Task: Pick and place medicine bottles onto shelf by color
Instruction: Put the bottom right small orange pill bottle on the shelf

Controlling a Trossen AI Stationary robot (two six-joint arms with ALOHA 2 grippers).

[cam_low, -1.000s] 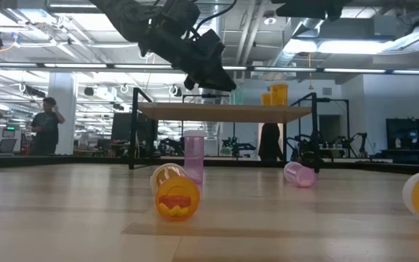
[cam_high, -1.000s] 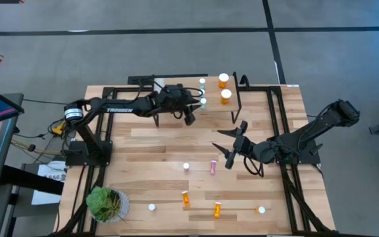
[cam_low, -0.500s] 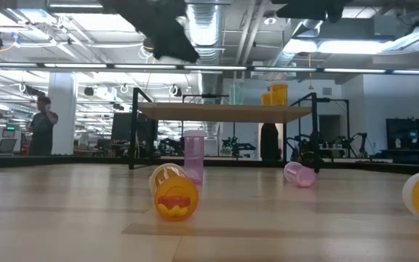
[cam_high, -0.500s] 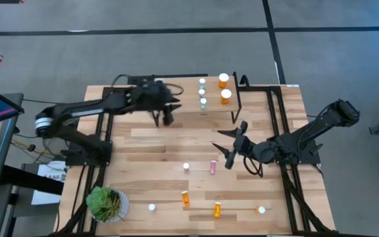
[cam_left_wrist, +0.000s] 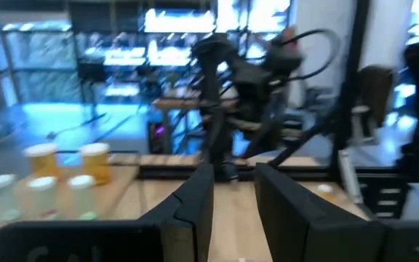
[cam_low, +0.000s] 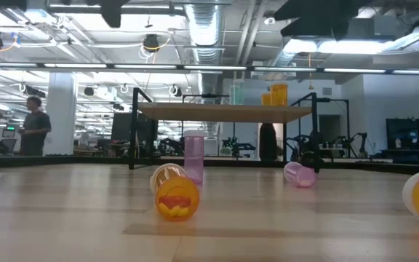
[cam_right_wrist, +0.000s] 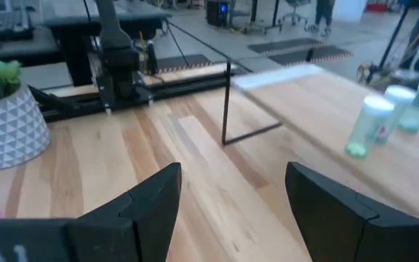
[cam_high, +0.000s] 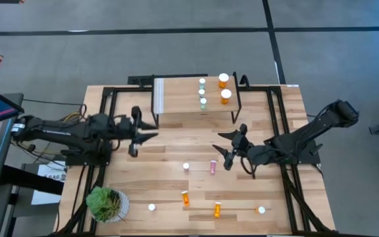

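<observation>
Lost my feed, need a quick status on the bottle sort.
Left gripper empty, jaws narrow, left of the shelf. Right gripper open, empty, above the pink bottle. Five bottles shelved, six on the table. Nothing blocking.

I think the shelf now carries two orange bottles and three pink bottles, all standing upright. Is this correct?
Not quite. The three small bottles on the shelf are pale green, not pink; the right wrist view shows their colour most plainly. The two orange bottles do stand upright beside them, as the high view shows.
</observation>
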